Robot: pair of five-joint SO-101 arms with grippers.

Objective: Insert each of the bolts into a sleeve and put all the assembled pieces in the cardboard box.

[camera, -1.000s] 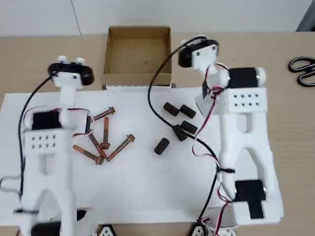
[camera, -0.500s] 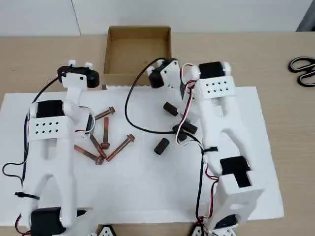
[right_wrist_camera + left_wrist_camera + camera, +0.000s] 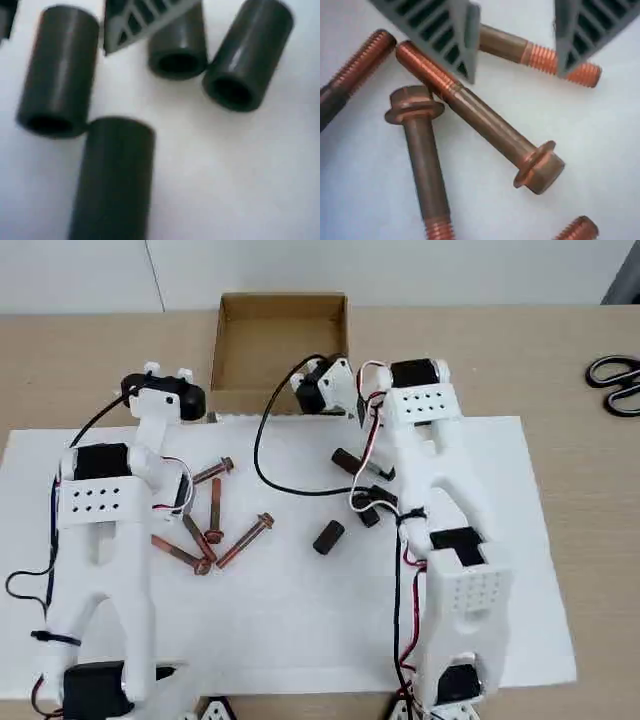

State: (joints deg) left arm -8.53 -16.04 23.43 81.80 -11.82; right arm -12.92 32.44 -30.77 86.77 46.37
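Bolts: five copper-coloured flanged bolts [image 3: 212, 517] lie loose in a crossed heap on the left part of the white sheet [image 3: 300, 630], well apart from the box; each is bare, not in a sleeve
Bolts up close: in the left wrist view one bolt [image 3: 480, 122] lies on a slant with its hex head showing, and a second bolt [image 3: 421, 150] has its flange against the first one's shank
Sleeves: black tube sleeves [image 3: 347, 461] lie on the right-middle of the sheet, partly under the right arm; a lone sleeve [image 3: 329, 537] sits nearer and to the left, between the group and the bolts
Sleeves up close: the right wrist view has four on their sides, and two of them [image 3: 177, 50] [image 3: 247, 55] lie side by side with hollow bores showing
Cardboard box: open-topped [image 3: 283, 306], on the table [image 3: 90, 350] at the far edge of the sheet
Left gripper: [image 3: 517, 70] just above the bolt heap, jaws apart, a threaded bolt end between them, gripping nothing
Right gripper: [image 3: 135, 25] low over the sleeve group; whether it is apart or together cannot be told
Left arm: [image 3: 100, 510] stretches from the near edge over the left side of the sheet
Right arm: [image 3: 430, 440] stretches from the near edge toward the box's right corner
Scissors: [image 3: 615, 380] on the table at far right, off the sheet
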